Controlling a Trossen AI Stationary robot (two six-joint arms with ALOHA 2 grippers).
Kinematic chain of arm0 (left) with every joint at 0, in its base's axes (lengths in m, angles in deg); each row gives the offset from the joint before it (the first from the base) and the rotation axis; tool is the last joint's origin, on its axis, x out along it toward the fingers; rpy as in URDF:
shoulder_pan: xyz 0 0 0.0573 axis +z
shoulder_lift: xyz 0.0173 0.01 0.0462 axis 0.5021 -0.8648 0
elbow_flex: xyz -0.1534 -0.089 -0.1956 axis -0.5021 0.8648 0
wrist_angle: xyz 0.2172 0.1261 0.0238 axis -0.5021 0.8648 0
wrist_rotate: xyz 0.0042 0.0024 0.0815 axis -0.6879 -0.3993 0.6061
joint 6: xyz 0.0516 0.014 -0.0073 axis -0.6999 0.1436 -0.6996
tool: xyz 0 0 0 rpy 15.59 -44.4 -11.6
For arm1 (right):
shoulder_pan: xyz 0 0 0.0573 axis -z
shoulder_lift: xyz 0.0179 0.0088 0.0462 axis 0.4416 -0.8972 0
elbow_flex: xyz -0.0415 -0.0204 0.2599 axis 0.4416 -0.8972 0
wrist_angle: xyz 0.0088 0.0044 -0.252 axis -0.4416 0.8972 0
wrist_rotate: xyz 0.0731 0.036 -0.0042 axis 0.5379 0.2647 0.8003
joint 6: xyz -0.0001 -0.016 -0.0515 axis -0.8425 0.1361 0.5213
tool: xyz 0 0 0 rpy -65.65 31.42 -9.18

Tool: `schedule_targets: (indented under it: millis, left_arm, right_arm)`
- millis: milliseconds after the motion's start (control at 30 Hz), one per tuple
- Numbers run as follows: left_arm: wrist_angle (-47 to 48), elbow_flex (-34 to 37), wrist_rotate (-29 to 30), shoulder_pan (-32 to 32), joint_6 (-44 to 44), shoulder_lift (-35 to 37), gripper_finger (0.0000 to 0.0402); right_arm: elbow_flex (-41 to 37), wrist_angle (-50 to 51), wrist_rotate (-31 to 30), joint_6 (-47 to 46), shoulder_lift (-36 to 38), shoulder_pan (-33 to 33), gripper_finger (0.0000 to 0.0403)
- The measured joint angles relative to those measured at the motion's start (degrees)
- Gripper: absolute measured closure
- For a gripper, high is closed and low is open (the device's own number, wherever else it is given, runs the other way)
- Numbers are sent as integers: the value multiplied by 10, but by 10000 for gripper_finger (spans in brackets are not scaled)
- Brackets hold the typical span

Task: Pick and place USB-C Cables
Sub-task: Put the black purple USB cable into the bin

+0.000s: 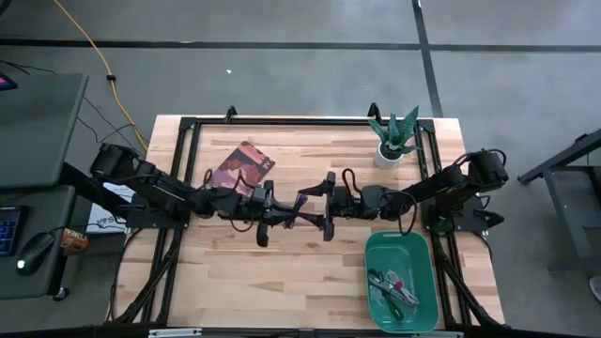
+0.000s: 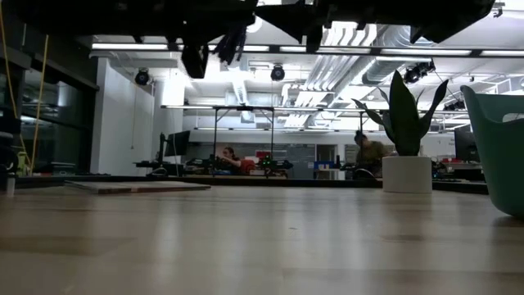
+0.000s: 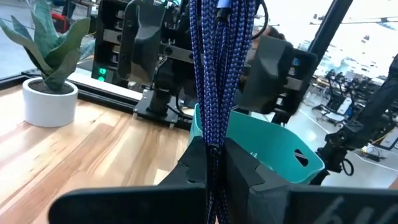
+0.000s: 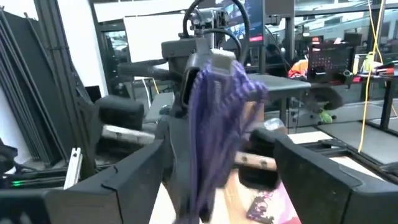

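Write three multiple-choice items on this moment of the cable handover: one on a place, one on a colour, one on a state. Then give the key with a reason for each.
1. Where does the teal bin sit?
A. Under the left arm
B. On the table's right side, nearer the front edge than the potted plant
C. On the booklet

2. What colour is the cable gripped by the left pincer?
A. Dark blue
B. Green
C. White with red

3. How does the right pincer stand?
A. Shut on the cable
B. Shut on nothing
C. Open, a finger on each side of the cable

Key: 1 B, the high view shows the bin below the plant on the right. 2 A, the left wrist view shows blue braid rising from the shut fingers. 3 C, the right wrist view shows its fingers spread around the bundle.
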Motion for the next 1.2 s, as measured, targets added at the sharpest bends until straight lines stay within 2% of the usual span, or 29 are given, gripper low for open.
schedule_targets:
  millis: [200, 333, 433, 600, 767, 833, 867, 1000, 1067, 1200]
  left_arm:
    - [0, -36, -7, 7, 0, -53, 401]
    - [0, -37, -7, 7, -3, -52, 401]
    - [-2, -31, -6, 7, -4, -40, 401]
    - [-5, -31, 2, 7, -8, -41, 401]
    - [1, -31, 2, 7, -20, -41, 394]
    - [5, -31, 5, 8, -29, -41, 382]
    - [6, -31, 6, 8, -30, -41, 373]
    - [9, -31, 6, 7, -31, -41, 327]
    - [16, -31, 6, 7, -35, -40, 301]
    - [90, -30, 4, 7, -45, 11, 254]
  right_arm:
    - [20, 23, -1, -5, 1, 6, 110]
    - [21, 40, -2, -3, 1, 5, 117]
    - [21, 48, -2, -9, 0, 5, 138]
    - [21, 52, -4, -30, 0, 5, 206]
    - [21, 56, -1, -35, 0, 5, 327]
    - [21, 59, 3, -39, 0, 4, 379]
    - [21, 61, 3, -39, 0, 4, 387]
    - [21, 71, 1, -50, 1, 5, 376]
    - [21, 86, 0, -48, 4, 5, 387]
    - [20, 158, -24, -43, 41, 4, 389]
